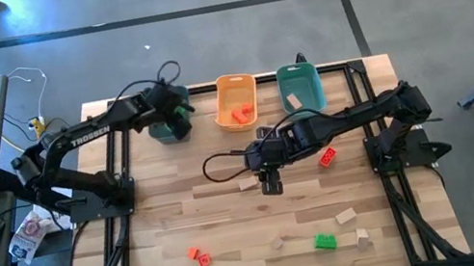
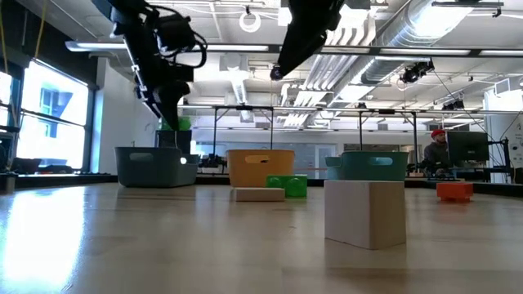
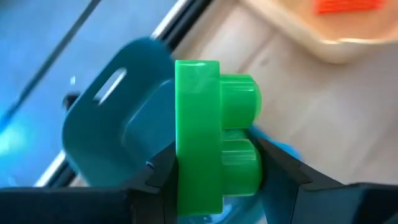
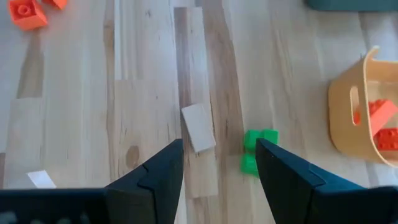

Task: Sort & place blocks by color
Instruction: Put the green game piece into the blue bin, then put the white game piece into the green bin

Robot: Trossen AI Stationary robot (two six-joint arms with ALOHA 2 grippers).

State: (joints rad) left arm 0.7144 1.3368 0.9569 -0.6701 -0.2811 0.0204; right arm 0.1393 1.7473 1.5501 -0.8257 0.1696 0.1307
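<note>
My left gripper [image 1: 177, 114] is shut on a bright green block [image 3: 211, 137] and hangs above the dark grey-teal bin [image 1: 166, 129] at the table's far left. My right gripper [image 1: 270, 182] is open, held above the table's middle and pointing down. Below it, a pale tan block [image 4: 198, 135] and a green block [image 4: 257, 151] lie flat on the wood, apart from its fingers. The orange bin [image 1: 236, 102] holds red-orange blocks. The teal bin [image 1: 300, 87] holds a tan one. Several more blocks lie near the near edge. My left gripper pinches the green block between its two fingers, one finger [image 3: 155, 174] on the flat base face [image 3: 193, 124] and the other on the studs [image 3: 239, 155]. The fingers come from above, and the block is lifted clear over the dark bin [image 3: 118, 124].
A red-orange block [image 1: 328, 158] lies right of my right gripper. Near the front edge are a red-orange block [image 1: 198, 255], a green one [image 1: 325, 242] and tan ones [image 1: 346, 217]. A cable loops across the table's middle [image 1: 213, 164]. A person sits in the room behind [image 2: 439, 147].
</note>
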